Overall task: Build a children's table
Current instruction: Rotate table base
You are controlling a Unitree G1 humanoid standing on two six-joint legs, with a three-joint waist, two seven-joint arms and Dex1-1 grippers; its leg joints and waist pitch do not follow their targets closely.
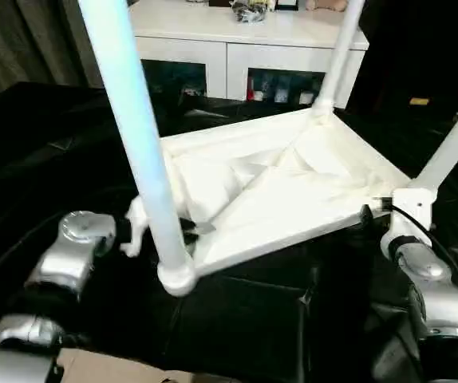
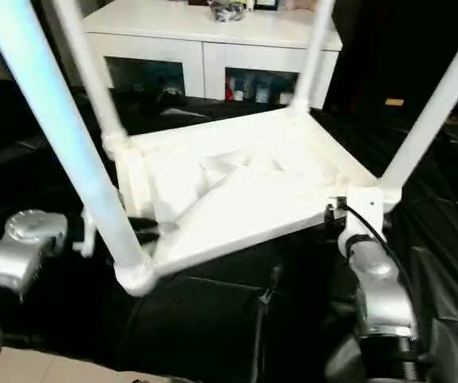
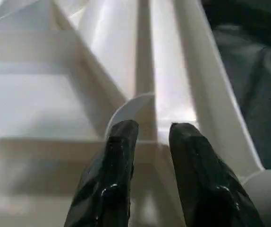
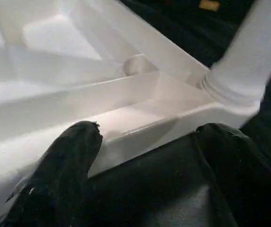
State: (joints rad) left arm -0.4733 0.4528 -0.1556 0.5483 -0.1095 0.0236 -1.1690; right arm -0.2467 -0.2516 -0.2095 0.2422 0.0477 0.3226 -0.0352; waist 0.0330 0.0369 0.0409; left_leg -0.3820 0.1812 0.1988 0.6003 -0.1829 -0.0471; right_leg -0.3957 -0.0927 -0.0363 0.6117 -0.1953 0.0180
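Observation:
The white tabletop [image 1: 285,191] lies underside up and tilted on black cloth, its ribs showing. White tube legs stand in its corner sockets: a near-left leg [image 1: 133,120], a far-left leg [image 2: 93,72], a far leg [image 1: 337,56] and a right leg [image 1: 452,144]. My left gripper [image 1: 193,229] is at the tabletop's left edge beside the near-left leg; in the left wrist view its fingers [image 3: 121,151] are partly open. My right gripper [image 1: 369,211] is at the right corner socket [image 1: 411,203], open, its fingers [image 4: 74,146] spread either side of the rim.
A white cabinet [image 1: 245,40] with glass-fronted shelves stands at the back, small items on its top. Black cloth [image 1: 237,319] covers the ground around the tabletop. The upright legs rise close to my forearms.

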